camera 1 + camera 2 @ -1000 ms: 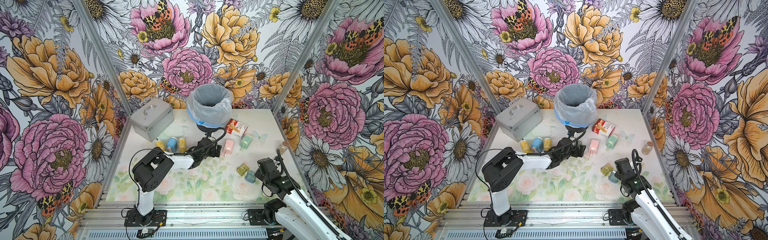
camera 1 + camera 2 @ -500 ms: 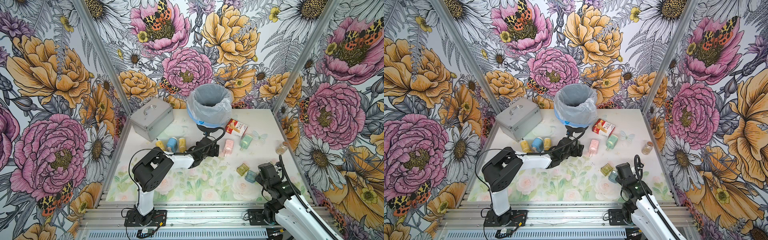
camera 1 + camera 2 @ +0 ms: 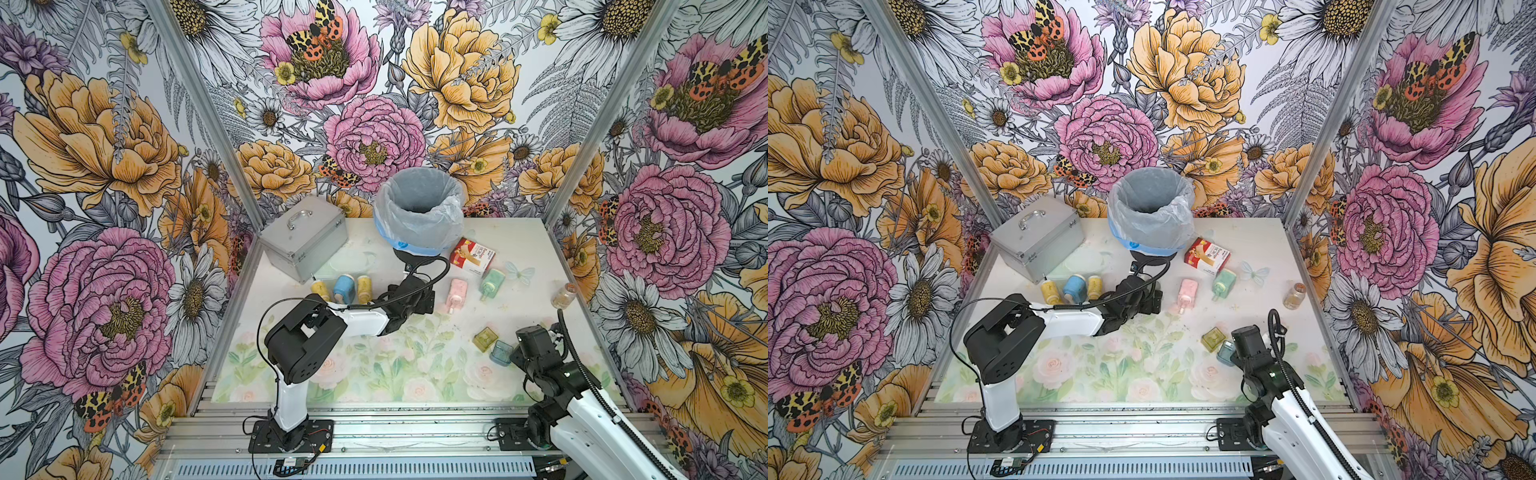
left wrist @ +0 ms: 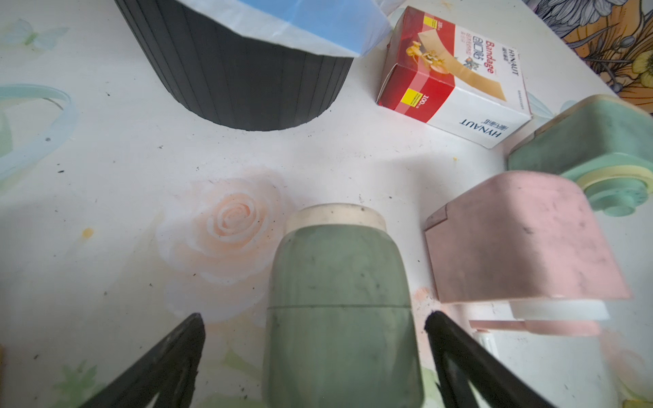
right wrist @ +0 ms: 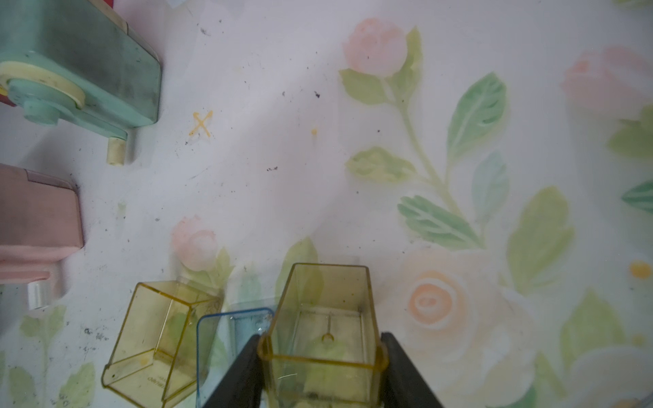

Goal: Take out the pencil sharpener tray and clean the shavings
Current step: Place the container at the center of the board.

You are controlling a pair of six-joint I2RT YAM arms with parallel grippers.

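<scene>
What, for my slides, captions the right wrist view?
Right end effector grips yellow tray; blue tray, second yellow tray alongside.

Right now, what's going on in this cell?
The left gripper is open, jaws either side of a green sharpener lying on the table. The right gripper is shut on a clear yellow tray; a second yellow tray and a blue tray lie beside it. Dark shavings fleck the table; the lined bin stands at the back.

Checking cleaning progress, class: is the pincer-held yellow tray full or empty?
Empty: the yellow tray shows a bare, see-through floor.
</scene>
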